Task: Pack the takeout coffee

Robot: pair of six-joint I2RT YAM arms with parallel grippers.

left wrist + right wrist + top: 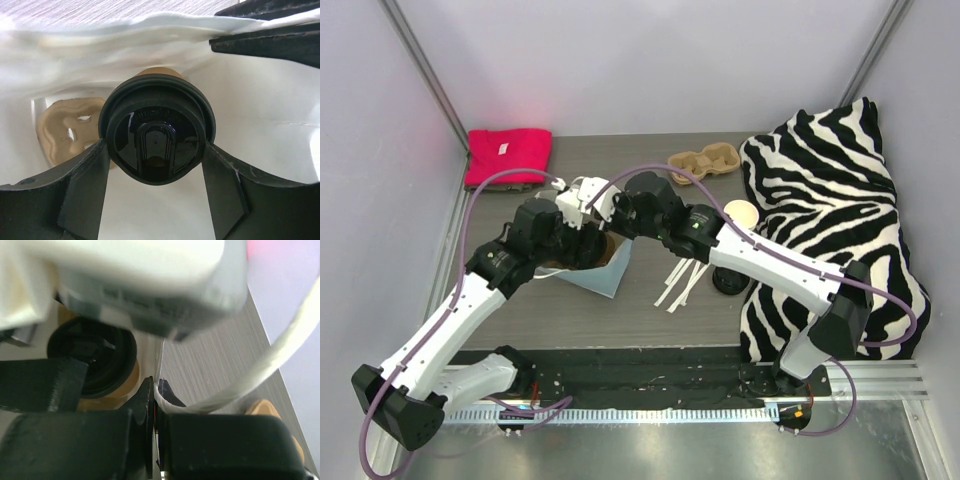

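Coffee first: the takeout coffee (159, 117) sits right between the two fingers of my left gripper (155, 150). It is down inside the paper bag (265, 150), and its black lid (150, 95) faces me. My left gripper is partway wide, with one finger against each side of the lid, so I am holding the cup by its top. A brown cup carrier (60, 130) lies deeper in the bag, off to the left of my fingers. It is near the cup, but I cannot tell if they touch.

My right gripper (154, 392) is pinched tight on the thin edge of the bag, up and to the right of the cup. I think it is keeping the bag's mouth open.

I think the cup is light, and its paper sides are soft, so a hard squeeze would dent it. The lid is smooth plastic, so it may slip or pop off. The best place to hold looks like the stiff rim at the lid, gently. I cannot see if there is drink inside, so I would not tip it. The bag looks floppy and could tear.
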